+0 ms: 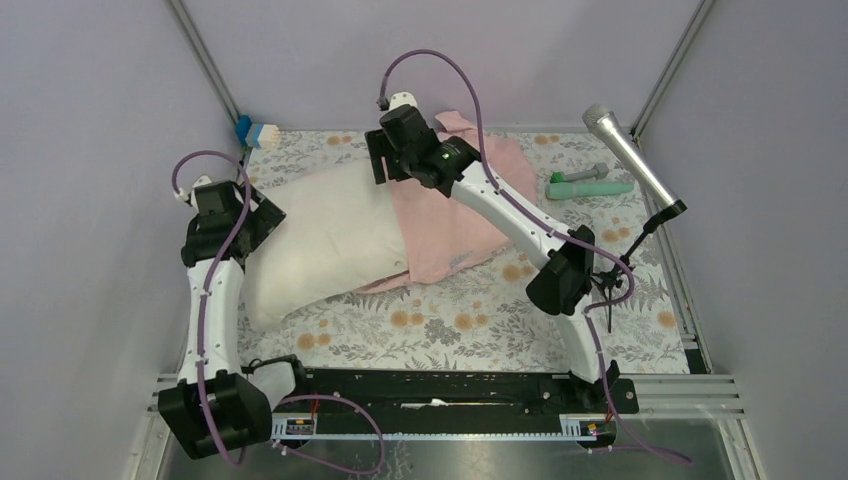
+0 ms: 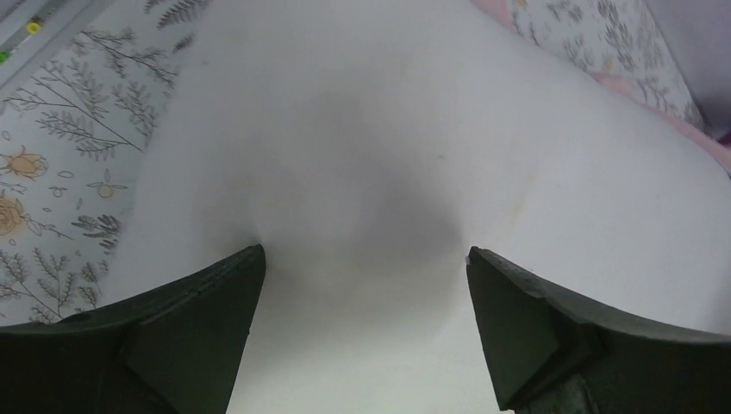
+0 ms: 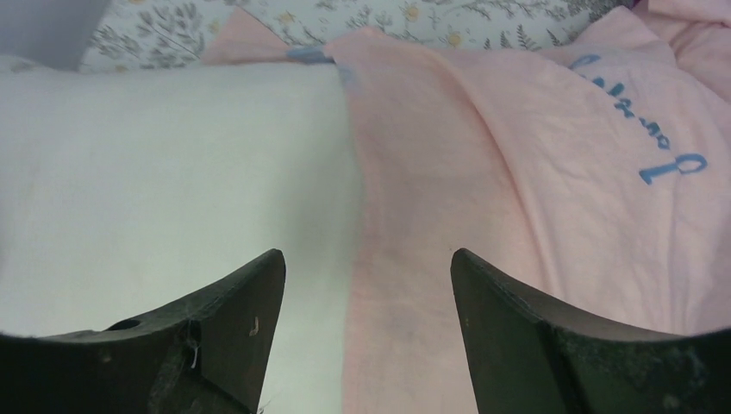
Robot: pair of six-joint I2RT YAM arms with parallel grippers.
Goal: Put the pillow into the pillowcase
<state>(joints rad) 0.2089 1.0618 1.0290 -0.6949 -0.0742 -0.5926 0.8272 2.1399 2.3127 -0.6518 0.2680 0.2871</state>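
Observation:
The cream pillow (image 1: 320, 240) lies slanted on the left half of the table. Its right end meets the pale pink pillowcase (image 1: 460, 210), which is spread out flat towards the back right. My left gripper (image 1: 265, 215) is at the pillow's left side. In the left wrist view the pillow (image 2: 371, 129) fills the frame, and the gripper (image 2: 366, 259) is open with both tips close to it. My right gripper (image 1: 385, 160) hovers open over the seam where the pillow (image 3: 155, 172) and the pillowcase (image 3: 517, 190) meet, and this gripper (image 3: 366, 259) holds nothing.
A floral cloth (image 1: 450, 320) covers the table. A green tool (image 1: 590, 186) lies at the back right, under a microphone (image 1: 630, 155) on a stand. A blue and white object (image 1: 258, 132) sits in the back left corner. Walls close in on three sides.

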